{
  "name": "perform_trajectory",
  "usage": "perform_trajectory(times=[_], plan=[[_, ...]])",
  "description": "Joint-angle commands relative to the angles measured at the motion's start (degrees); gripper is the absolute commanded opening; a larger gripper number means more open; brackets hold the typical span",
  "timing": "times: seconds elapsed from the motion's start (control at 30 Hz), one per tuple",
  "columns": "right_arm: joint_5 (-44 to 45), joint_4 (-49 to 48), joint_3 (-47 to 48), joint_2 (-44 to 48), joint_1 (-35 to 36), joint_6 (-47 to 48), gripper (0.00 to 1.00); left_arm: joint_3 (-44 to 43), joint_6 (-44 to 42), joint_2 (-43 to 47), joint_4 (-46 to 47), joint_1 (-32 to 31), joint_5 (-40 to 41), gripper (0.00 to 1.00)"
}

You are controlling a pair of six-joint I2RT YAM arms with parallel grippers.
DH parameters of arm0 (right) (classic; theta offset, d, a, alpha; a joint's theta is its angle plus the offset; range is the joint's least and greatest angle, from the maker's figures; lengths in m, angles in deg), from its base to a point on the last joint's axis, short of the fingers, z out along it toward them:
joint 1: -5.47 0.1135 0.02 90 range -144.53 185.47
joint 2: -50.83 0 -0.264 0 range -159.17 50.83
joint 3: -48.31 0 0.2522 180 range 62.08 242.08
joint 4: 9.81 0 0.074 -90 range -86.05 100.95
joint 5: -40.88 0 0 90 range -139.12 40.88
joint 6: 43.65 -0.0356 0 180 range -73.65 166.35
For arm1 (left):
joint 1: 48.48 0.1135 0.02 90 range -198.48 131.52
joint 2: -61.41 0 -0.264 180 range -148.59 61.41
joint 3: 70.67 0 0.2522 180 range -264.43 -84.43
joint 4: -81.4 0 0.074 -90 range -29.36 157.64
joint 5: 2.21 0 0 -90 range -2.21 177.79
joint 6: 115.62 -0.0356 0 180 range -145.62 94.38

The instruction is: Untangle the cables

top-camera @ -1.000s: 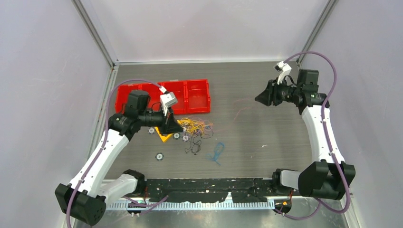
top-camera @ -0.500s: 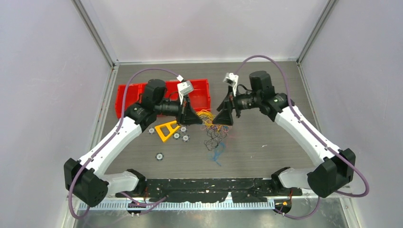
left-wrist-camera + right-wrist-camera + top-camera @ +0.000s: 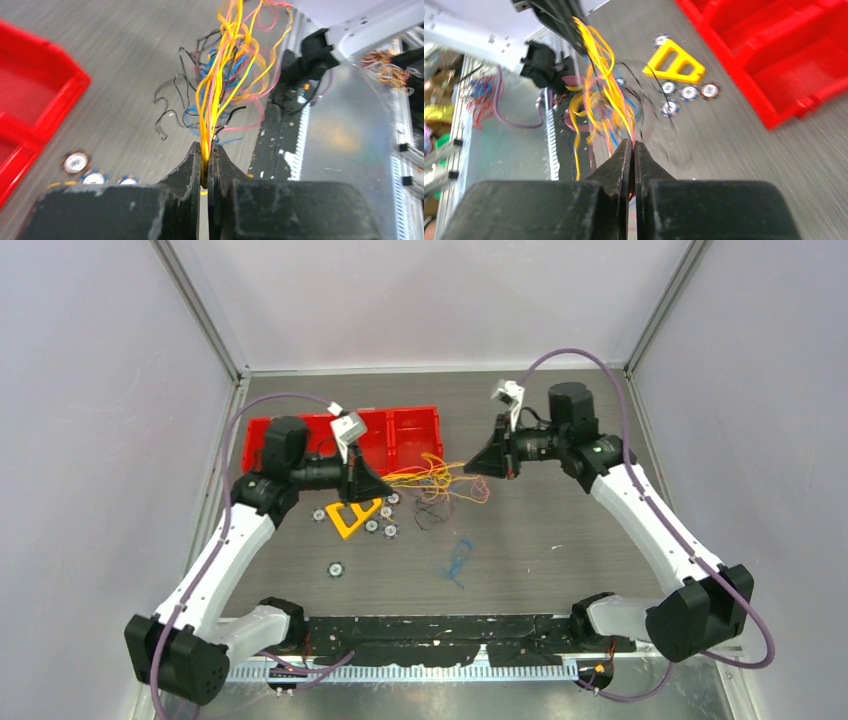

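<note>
A tangle of orange-yellow, pink, blue and black cables (image 3: 430, 480) hangs stretched between my two grippers above the table's middle. The left gripper (image 3: 386, 486) is shut on its left end; in the left wrist view the yellow strands (image 3: 225, 65) fan out from the pinched fingertips (image 3: 206, 148). The right gripper (image 3: 468, 469) is shut on the right end, with yellow and pink strands (image 3: 599, 60) leaving its closed tips (image 3: 632, 145). Thin black wires (image 3: 430, 513) dangle below the tangle. A separate blue cable bunch (image 3: 457, 562) lies on the table, nearer the arm bases.
A red compartment tray (image 3: 415, 430) sits behind the left gripper. A yellow triangular piece (image 3: 352, 516) and small round discs (image 3: 380, 528) lie under the left arm, one disc (image 3: 335, 567) apart. A black strip (image 3: 450, 626) runs along the near edge.
The right arm swung in from the far right, shut on the tangle and pulled back right. The left gripper drew left, so the cables lifted and stretched between both.
</note>
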Motion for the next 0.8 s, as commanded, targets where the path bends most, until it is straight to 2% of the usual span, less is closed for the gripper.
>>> perform_trajectory(times=[0.0,0.03,0.1,0.17,0.23,0.3,0.43,0.67,0.77], plan=[[2.9,6.4,0.3,3.8,-7.4,2.3,0.05,1.2,-7.0,4.8,-8.2,6.4,1.1,0.00],[2.6,6.5,0.3,3.9,-7.9,2.4,0.05,1.1,-7.5,4.8,-8.4,6.5,1.2,0.00],[2.2,6.4,0.2,4.2,-8.3,2.4,0.05,1.0,-7.2,4.8,-7.8,6.5,0.3,0.11],[1.6,5.2,-0.3,4.4,-8.3,1.3,0.05,1.2,-5.9,4.9,-6.5,6.3,-1.0,0.15],[1.2,3.7,-0.5,4.6,-8.3,-0.2,0.05,1.4,-5.8,4.8,-6.2,6.3,-1.2,0.13],[1.5,3.4,-0.1,4.8,-8.9,-0.4,0.05,1.0,-7.9,4.6,-8.0,6.3,-0.8,0.00],[1.0,3.3,1.9,5.4,-14.0,-0.9,0.06,0.1,-14.3,4.9,-14.3,6.5,1.1,0.00],[-0.2,3.8,5.7,5.9,-29.3,-0.5,0.05,1.9,-27.3,5.3,-26.0,10.4,5.5,0.00],[-3.1,7.6,7.1,4.8,-33.2,1.8,0.06,1.9,-32.2,5.2,-29.8,12.1,5.8,0.00]])
